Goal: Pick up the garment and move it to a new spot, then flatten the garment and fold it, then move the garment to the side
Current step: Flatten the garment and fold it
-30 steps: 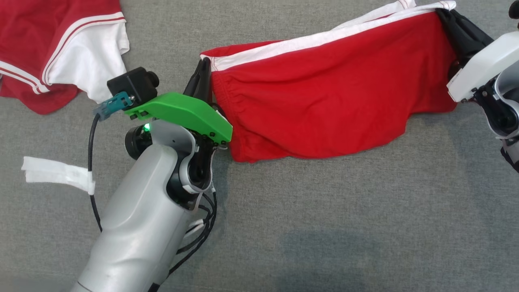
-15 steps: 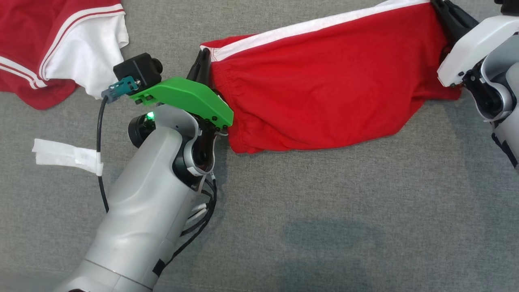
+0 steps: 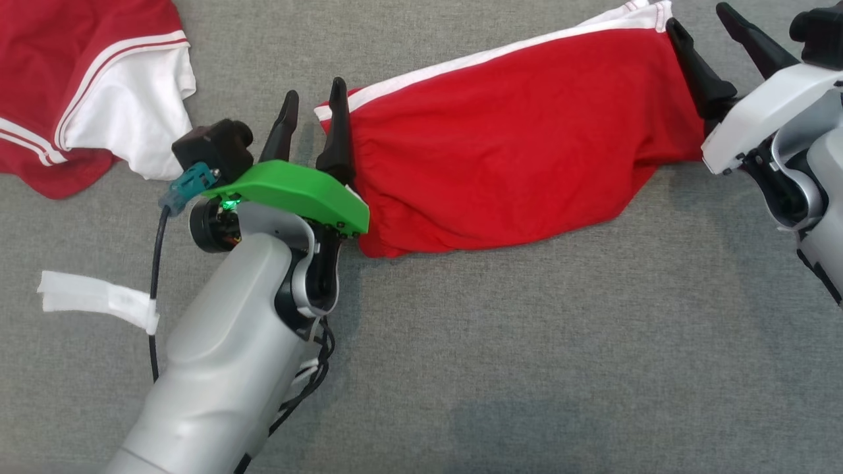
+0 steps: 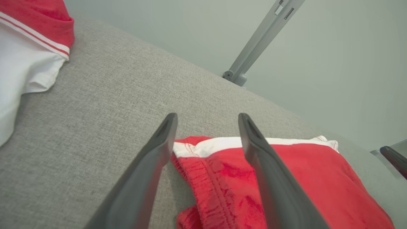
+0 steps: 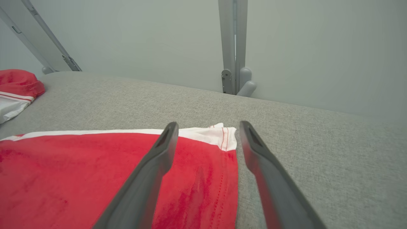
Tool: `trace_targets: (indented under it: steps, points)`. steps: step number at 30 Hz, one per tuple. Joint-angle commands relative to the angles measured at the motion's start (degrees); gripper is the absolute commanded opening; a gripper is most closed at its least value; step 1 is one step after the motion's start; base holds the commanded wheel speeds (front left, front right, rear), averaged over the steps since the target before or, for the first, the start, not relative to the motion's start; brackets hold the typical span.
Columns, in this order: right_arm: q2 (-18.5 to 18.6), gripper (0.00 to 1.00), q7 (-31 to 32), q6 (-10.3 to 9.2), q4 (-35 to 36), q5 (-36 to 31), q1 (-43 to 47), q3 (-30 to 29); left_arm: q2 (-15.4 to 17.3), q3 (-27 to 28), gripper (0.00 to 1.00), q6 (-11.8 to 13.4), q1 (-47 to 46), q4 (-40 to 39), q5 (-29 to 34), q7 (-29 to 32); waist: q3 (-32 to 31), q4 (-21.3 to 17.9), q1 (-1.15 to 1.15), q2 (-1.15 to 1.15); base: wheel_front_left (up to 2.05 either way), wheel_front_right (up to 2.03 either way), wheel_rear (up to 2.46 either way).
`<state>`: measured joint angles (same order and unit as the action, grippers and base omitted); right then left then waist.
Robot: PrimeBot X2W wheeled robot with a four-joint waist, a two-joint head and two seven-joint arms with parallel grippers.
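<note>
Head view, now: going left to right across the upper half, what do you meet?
The crumpled red-and-white garment → left gripper, open → laid-out red garment → right gripper, open.

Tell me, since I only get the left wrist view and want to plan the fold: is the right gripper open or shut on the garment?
Observer: Open; the right gripper straddles the garment's white-trimmed corner, fingers spread.
Operator: How does the whole garment lie?
Observer: As a long band between the left gripper and the right one, its near edge bulging unevenly.
Operator: Anything beside my arm?
Observer: A white strip on the grey surface, joined to a black cable.
</note>
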<state>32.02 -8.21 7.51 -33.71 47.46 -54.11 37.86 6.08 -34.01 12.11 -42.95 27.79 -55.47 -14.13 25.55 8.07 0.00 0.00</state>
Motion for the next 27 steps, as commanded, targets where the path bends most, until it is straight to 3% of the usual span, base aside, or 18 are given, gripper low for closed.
trace_targets:
  steps: [1, 7, 12, 17, 22, 25, 26, 27]
  points:
    - [0.96, 1.00, 0.47, -0.04, 0.71, -0.08, 1.18, -0.14, 0.97, -0.53, 1.00, 0.24, 1.35, -1.65, 2.19, -0.48, -1.72, -1.25, 0.00, 0.00, 0.00, 0.00, 0.00]
    - [2.06, 1.00, 6.75, -0.04, 1.88, -1.73, 4.54, -2.45, 5.81, 0.11, 1.00, 3.28, 9.22, -15.20, 11.53, -1.06, -3.02, -1.22, 0.00, 0.00, 0.00, 0.00, 0.00]
    - [0.19, 1.00, 11.56, -0.04, -1.16, -3.83, 4.57, -6.06, 7.35, 1.86, 1.00, 4.65, 16.25, -24.73, 18.81, -0.97, -1.74, 1.20, 0.00, 0.00, 0.00, 0.00, 0.00]
    - [-1.81, 1.00, 14.46, -0.04, -4.98, -5.79, 2.90, -8.28, 6.87, 2.70, 1.00, 3.92, 19.57, -27.03, 22.73, -0.98, -0.41, 3.29, 0.00, 0.00, 0.00, 0.00, 0.00]
    - [-3.56, 1.00, 16.63, -0.04, -10.50, -8.50, 1.78, -10.05, 4.62, 3.56, 1.00, 1.63, 21.75, -27.27, 25.96, -0.99, -0.14, 5.43, 0.00, 0.00, 0.00, 0.00, 0.00]
    - [-5.85, 1.00, 18.59, 0.00, -12.70, -6.78, 2.71, -10.74, 3.10, 3.98, 1.00, -0.04, 22.99, -26.59, 26.88, -0.99, -0.82, 5.95, 0.00, 0.00, 0.00, 0.00, 0.00]
    - [-6.57, 0.94, 19.47, 0.00, -12.53, -5.64, 3.33, -10.75, 2.77, 4.22, 1.00, -0.58, 23.31, -26.30, 27.28, -0.99, -1.07, 5.96, 0.00, 0.00, 0.00, 0.00, 0.00]
    - [-7.04, 0.49, 20.12, 0.01, -11.98, -4.50, 3.88, -10.62, 2.46, 4.51, 1.00, -1.18, 23.69, -26.05, 27.44, -1.00, -1.33, 5.86, 0.00, 0.00, 0.00, 0.00, 0.00]
